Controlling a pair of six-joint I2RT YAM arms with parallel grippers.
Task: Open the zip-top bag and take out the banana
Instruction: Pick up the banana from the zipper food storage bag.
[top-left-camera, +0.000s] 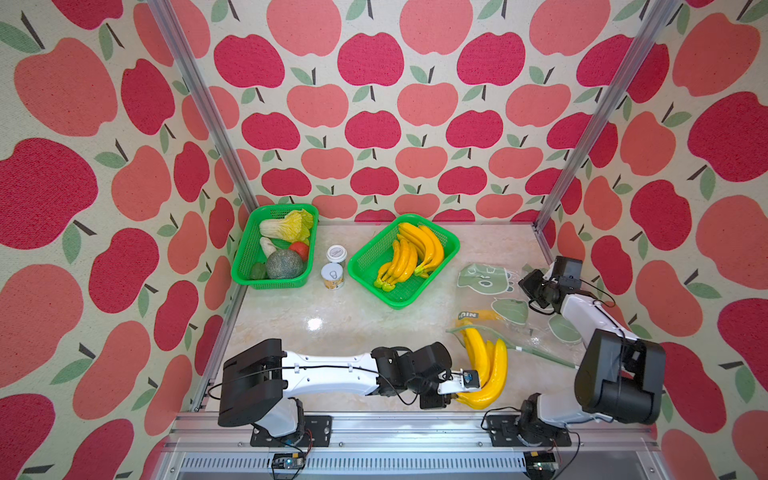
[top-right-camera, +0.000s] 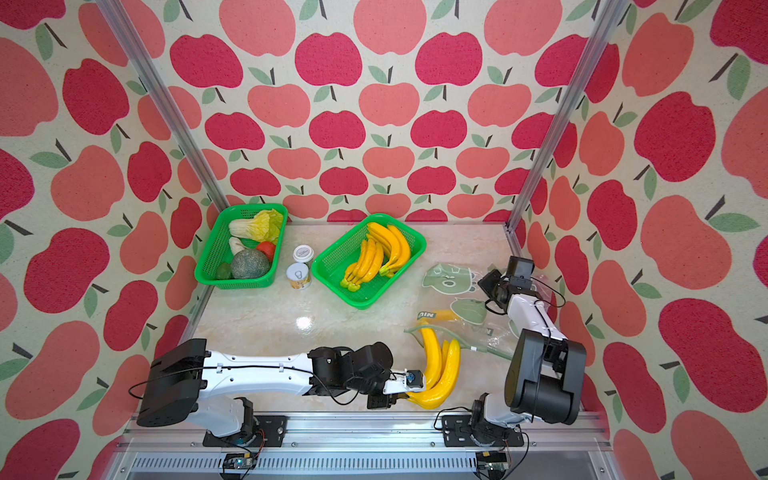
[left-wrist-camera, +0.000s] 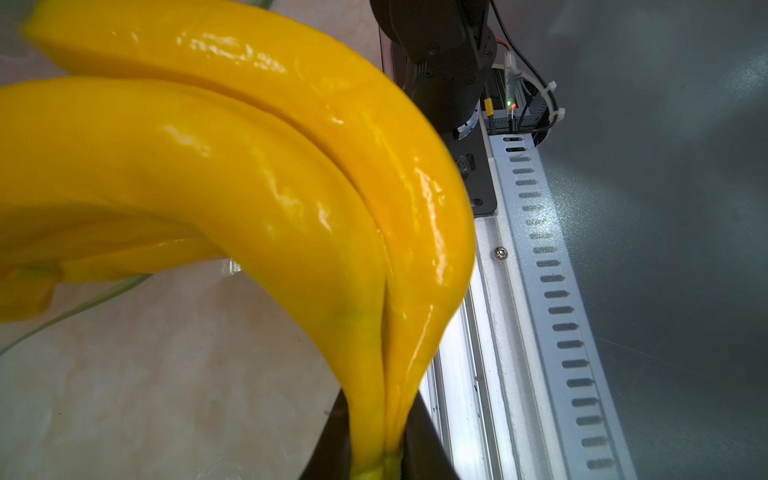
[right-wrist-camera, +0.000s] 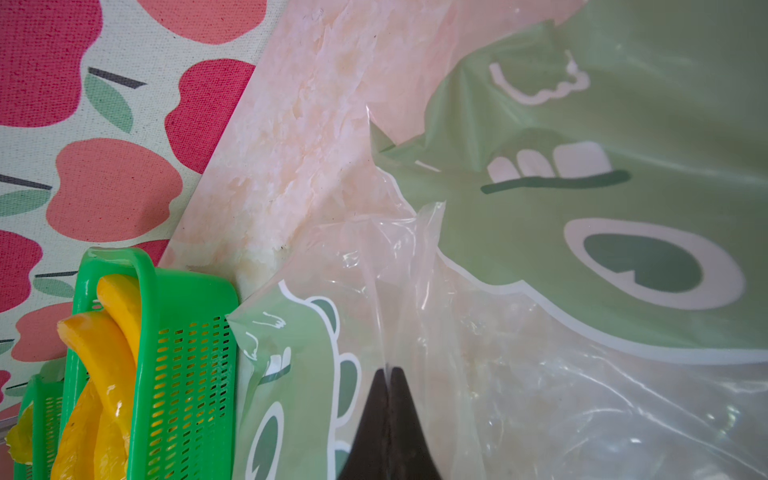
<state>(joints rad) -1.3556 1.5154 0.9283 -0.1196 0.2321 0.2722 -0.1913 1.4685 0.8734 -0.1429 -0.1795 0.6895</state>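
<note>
A bunch of yellow bananas (top-left-camera: 490, 370) (top-right-camera: 444, 370) hangs near the table's front edge. My left gripper (top-left-camera: 459, 392) (top-right-camera: 409, 390) is shut on its stem, and in the left wrist view the banana (left-wrist-camera: 249, 187) fills the picture with both dark jaws (left-wrist-camera: 380, 457) pressed against the stem. Its far tips lie at the open mouth of the zip-top bag (top-left-camera: 498, 307) (top-right-camera: 461, 307), a clear bag with green cartoon prints at the right. My right gripper (top-left-camera: 524, 286) (top-right-camera: 484, 284) (right-wrist-camera: 390, 374) is shut on a fold of the bag's film (right-wrist-camera: 582, 208) at its far end.
A green basket (top-left-camera: 432, 272) (right-wrist-camera: 187, 353) of bananas sits mid-table, next to the bag. Another green basket (top-left-camera: 270, 284) with vegetables stands at the back left. Two small cans (top-left-camera: 336, 254) (top-left-camera: 332, 276) stand between them. An aluminium rail (top-left-camera: 374, 424) runs along the front edge.
</note>
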